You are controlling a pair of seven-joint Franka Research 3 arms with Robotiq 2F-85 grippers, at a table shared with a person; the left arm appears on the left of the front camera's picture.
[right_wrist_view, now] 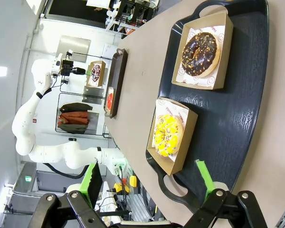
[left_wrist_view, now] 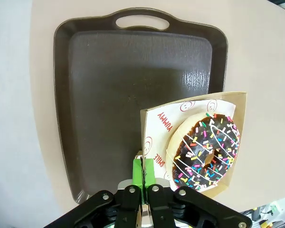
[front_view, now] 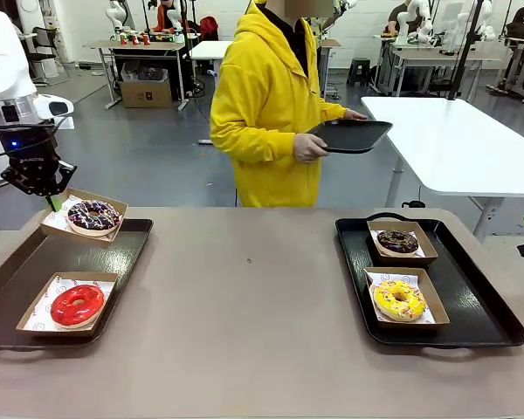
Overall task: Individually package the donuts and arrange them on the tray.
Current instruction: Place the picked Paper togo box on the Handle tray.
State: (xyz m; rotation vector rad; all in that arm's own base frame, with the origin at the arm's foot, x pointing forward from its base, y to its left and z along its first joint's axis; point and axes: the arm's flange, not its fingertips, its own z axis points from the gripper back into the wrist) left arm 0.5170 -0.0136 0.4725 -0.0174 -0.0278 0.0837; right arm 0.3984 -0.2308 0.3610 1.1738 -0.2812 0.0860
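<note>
1. My left gripper (left_wrist_view: 142,167) is closed on the left edge of a shallow brown cardboard box with printed white paper (left_wrist_view: 156,124); the green pads pinch the box wall between them.
2. In this box lies the dark purple ring donut with light sprinkles (left_wrist_view: 207,151), just beside my fingertips, not touching them.
3. In the front view I hold this box (front_view: 106,206) tilted and lifted over the far left corner of the dark brown plastic tray with handle (front_view: 127,253).
4. The purple donut (front_view: 93,215) has white icing lines and many small coloured sprinkles; its hole is clearly visible.
5. The glossy red ring donut (front_view: 77,304) lies in its own box at the near edge of the same tray.
6. My right gripper (right_wrist_view: 148,176) stands wide open and holds nothing, raised off to the right of the black tray (right_wrist_view: 237,109).
7. On the black tray (front_view: 480,305), the dark chocolate donut (front_view: 397,242) lies in a box at the far side, and the yellow donut with sprinkles (front_view: 399,299) in a box at the near side.
8. A person in a yellow hooded sweater (front_view: 266,105) stands at the far edge of the table (front_view: 244,332), holding another dark tray (front_view: 351,135).
</note>
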